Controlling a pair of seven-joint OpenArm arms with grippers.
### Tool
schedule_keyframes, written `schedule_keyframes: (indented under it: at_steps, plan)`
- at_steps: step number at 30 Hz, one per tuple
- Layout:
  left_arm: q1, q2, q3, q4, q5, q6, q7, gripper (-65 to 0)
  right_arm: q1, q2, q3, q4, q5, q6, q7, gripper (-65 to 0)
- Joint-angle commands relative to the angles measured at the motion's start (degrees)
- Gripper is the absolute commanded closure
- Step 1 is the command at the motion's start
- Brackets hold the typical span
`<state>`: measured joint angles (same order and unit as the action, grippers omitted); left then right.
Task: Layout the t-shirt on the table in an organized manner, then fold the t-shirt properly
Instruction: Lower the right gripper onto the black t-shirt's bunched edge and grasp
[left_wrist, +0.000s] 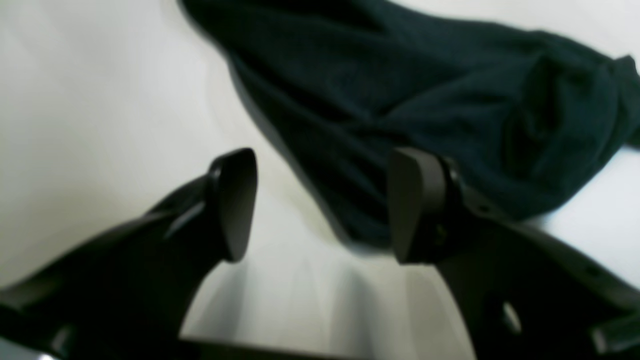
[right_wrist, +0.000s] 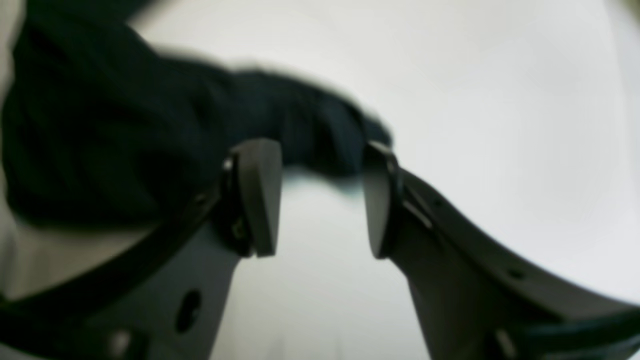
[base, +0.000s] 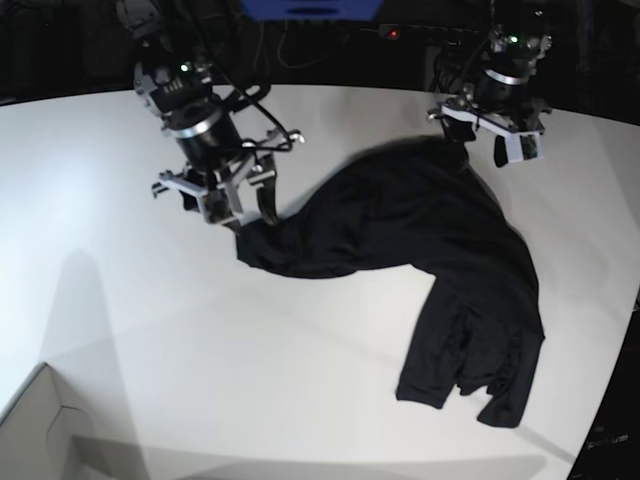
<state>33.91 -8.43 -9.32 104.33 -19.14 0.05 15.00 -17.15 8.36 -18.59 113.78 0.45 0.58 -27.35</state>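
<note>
From the left wrist view, the left gripper (left_wrist: 320, 205) hangs with its jaws spread wide and nothing between them, white table (left_wrist: 100, 100) and a corner of the black t-shirt under the gap, while the rest lies just beyond, its near edge slipping behind 1 finger. If it bites down from here I'd worry it catches a bunched double layer and not a clean hem, since the cloth looks rumpled on that side. From the right wrist view, the right gripper (right_wrist: 320, 200) is likewise parted and empty, with a blurred lump of t-shirt (right_wrist: 125, 125) just past its tips; a grab there could drag a fold along and twist the garment further. From the base view, the t-shirt (base: 420, 260) sprawls in a crooked arc across the table (base: 120, 300), 1 end near the right gripper (base: 235, 205), the other end near the left gripper (base: 490, 140), far from flat. A pale cardboard box corner (base: 45, 430) sits at the near edge, and the room behind is dark.
</note>
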Motion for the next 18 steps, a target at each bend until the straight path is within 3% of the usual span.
schedule_keyframes:
  at_steps: [1,8,18]
  plan:
    - [0.1,-0.2,-0.1,1.0,0.0,-0.2,-1.4,-39.8,1.5,-0.1,-0.2,-1.0,-0.1,-0.2,0.5,-27.6]
    - [0.9,-0.2,-0.3,1.1,0.0,-0.2,-1.4,-39.8,10.3,-1.5,-1.1,-11.8,-0.1,-0.2,0.5,-30.8]
    - [4.6,-0.2,-0.4,3.0,0.0,-0.2,-1.5,-39.8,18.4,-1.5,-7.4,-21.3,-0.1,-0.2,0.5,-34.9]
